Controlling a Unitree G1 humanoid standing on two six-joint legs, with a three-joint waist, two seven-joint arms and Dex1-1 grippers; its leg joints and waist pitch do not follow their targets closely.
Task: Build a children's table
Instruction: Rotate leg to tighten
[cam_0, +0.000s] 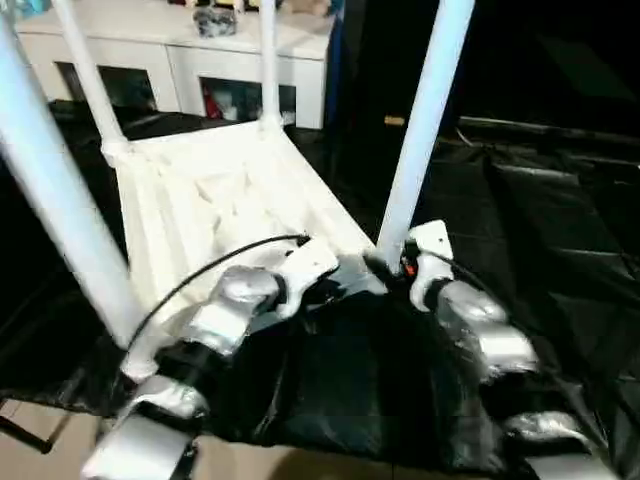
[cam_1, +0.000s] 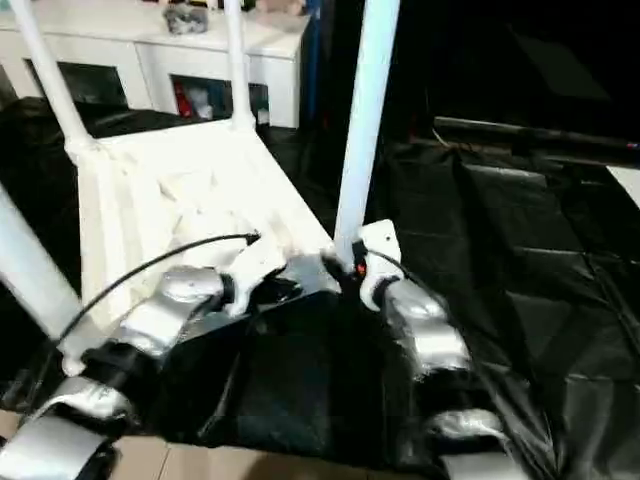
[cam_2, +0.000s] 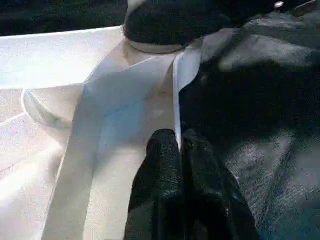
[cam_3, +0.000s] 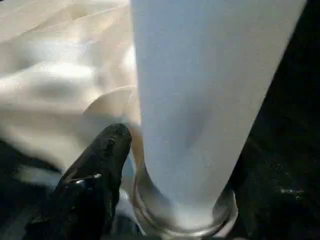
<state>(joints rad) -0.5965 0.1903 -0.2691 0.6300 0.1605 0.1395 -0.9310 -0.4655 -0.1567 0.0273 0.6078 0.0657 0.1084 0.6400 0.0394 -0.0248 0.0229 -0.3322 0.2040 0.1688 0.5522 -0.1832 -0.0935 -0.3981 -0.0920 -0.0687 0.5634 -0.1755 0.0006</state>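
The left hand, fingers together, pinched the near rim of the upturned table lying on black sheeting. The right hand stood apart around the near right leg at its socket. Beyond stood a white cabinet.

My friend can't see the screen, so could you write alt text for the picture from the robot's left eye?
An upside-down white children's table lies on black sheeting, four legs standing up from its corners. The robot's left gripper reaches the table's near edge, and its right gripper sits at the base of the near right leg.
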